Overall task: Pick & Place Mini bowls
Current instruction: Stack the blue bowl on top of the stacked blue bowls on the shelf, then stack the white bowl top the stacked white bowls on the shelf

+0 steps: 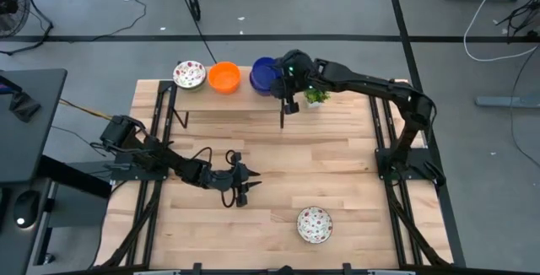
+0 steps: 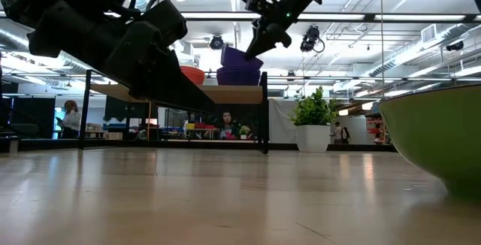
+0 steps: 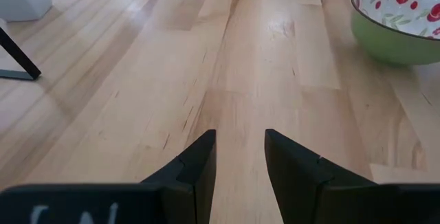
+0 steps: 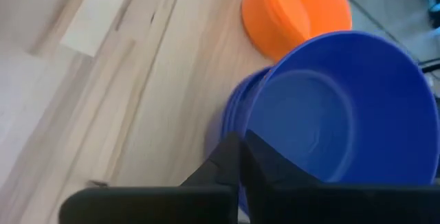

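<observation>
Two tools | right tool (image 4: 239,157) pinching blue bowl (image 4: 344,107) rim | left tool (image 3: 239,157) parted, empty

The pale wooden plank table (image 1: 337,174) is showing a smooth satin grain. The solid blue plastic-looking bowl (image 4: 344,107) is looking matt; the floral white bowl (image 3: 402,18) is gleaming, glossy.

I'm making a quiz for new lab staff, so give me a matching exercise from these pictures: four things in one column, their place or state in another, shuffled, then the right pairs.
Things:
1. right gripper
2. left gripper
3. orange bowls
4. lone floral bowl

Places or states:
A. on the shelf, between floral and blue bowls
B. open, empty, above the table
C. on the table's near part, off the shelf
D. shut on the top blue bowl's rim

Pairs: 1-D, 2-B, 3-A, 4-C
</observation>
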